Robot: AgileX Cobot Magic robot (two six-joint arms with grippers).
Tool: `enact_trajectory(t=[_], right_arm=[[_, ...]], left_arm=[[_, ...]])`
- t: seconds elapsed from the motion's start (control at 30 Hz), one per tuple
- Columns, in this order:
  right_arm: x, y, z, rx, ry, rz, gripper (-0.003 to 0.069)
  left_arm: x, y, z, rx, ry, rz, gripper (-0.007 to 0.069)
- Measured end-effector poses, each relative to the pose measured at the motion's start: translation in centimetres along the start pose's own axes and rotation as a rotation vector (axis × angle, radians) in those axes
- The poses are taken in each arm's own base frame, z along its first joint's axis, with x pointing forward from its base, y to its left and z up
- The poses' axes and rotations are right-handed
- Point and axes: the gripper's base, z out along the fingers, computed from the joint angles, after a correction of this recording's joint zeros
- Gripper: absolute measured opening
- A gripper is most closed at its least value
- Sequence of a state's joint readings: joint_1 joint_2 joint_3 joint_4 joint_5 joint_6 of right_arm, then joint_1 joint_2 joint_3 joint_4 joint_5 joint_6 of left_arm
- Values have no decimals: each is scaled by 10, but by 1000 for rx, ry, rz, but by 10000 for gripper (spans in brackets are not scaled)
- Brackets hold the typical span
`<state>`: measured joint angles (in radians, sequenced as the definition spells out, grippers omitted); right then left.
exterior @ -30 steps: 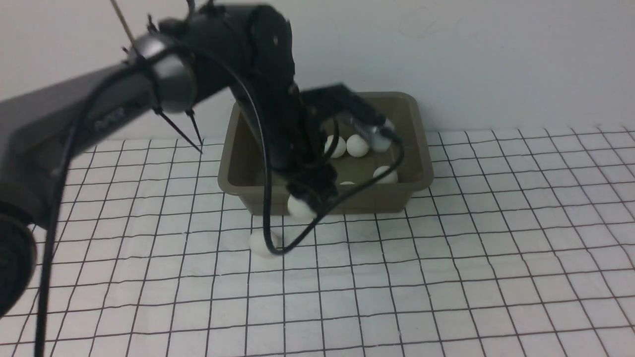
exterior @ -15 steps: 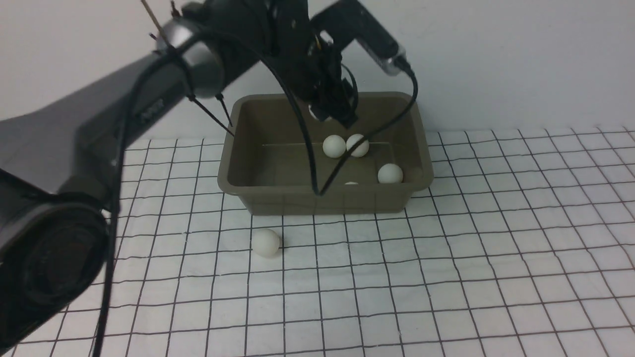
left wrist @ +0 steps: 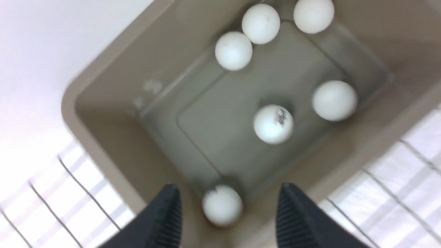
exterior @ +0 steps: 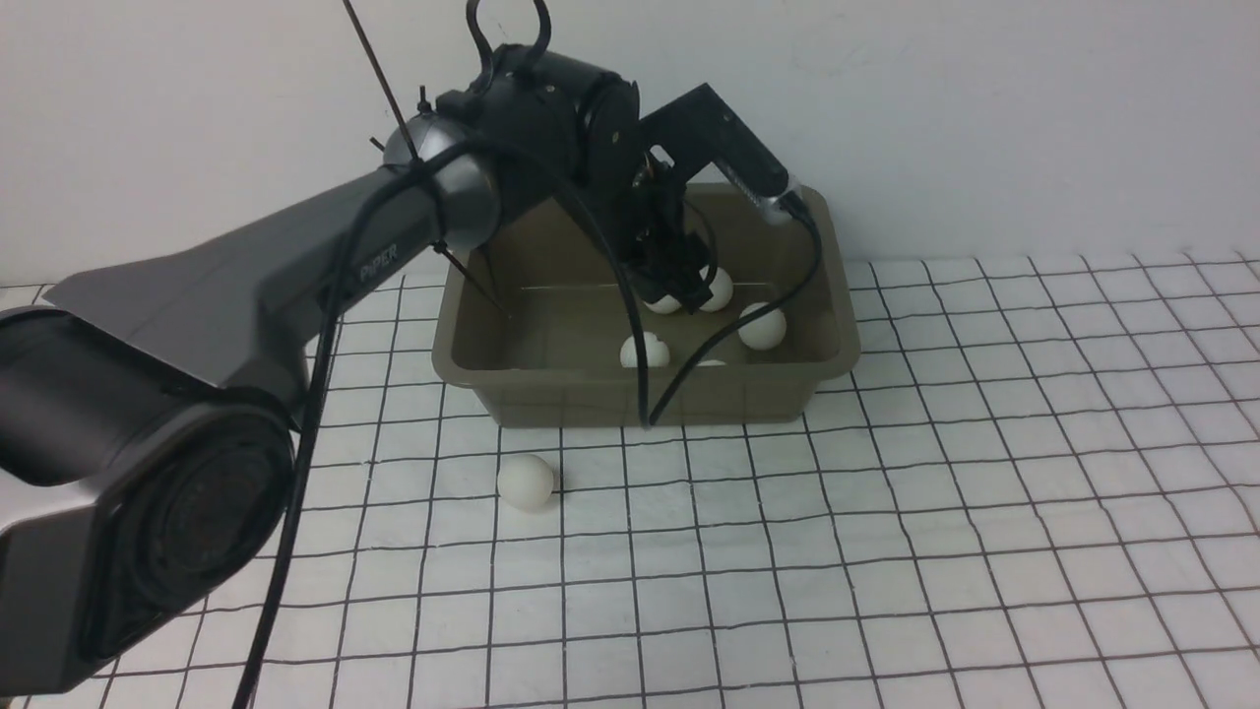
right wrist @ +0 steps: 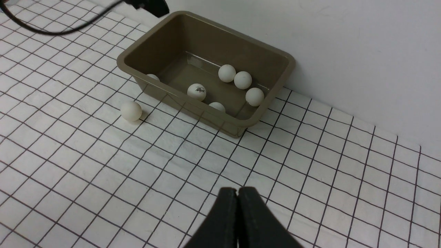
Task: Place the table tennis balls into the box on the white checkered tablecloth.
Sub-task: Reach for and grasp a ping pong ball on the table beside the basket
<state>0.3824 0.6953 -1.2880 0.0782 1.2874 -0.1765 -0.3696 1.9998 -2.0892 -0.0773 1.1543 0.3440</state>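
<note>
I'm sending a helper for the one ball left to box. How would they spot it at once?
Find the olive-grey box at the far side of the white checkered tablecloth. Before its near wall, toward the robot's left, one table tennis ball lies on the cloth, the only one outside the box.

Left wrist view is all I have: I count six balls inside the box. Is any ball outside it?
Observer: Yes, one ball lies on the tablecloth, in front of the near wall of the box, toward its left end and not touching it.
Operator: Is the right arm anywhere near that one?
Observer: No. The right gripper is shut and empty, above bare cloth, well away from that ball.
</note>
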Motion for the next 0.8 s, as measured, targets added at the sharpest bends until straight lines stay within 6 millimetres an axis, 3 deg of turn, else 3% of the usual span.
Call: enact_trajectory(t=[0.1, 0.2, 0.37, 0.5, 0.63, 0.8], right_arm=[[0, 0, 0, 0, 0, -12, -17], [0, 0, 0, 0, 0, -22, -17], [0, 0, 0, 0, 0, -25, -17], [0, 0, 0, 0, 0, -25, -17], [0, 0, 0, 0, 0, -25, -17], [0, 1, 0, -11, -2, -21, -17]], left_arm=[[18, 16, -33, 104, -5, -83, 262], [42, 20, -42, 177, 10, -99, 232], [107, 6, -19, 246, 157, -179, 226], [153, -13, 6, 234, 142, -301, 227], [173, -21, 21, 206, 62, -438, 227], [182, -22, 32, 176, 22, -502, 227]])
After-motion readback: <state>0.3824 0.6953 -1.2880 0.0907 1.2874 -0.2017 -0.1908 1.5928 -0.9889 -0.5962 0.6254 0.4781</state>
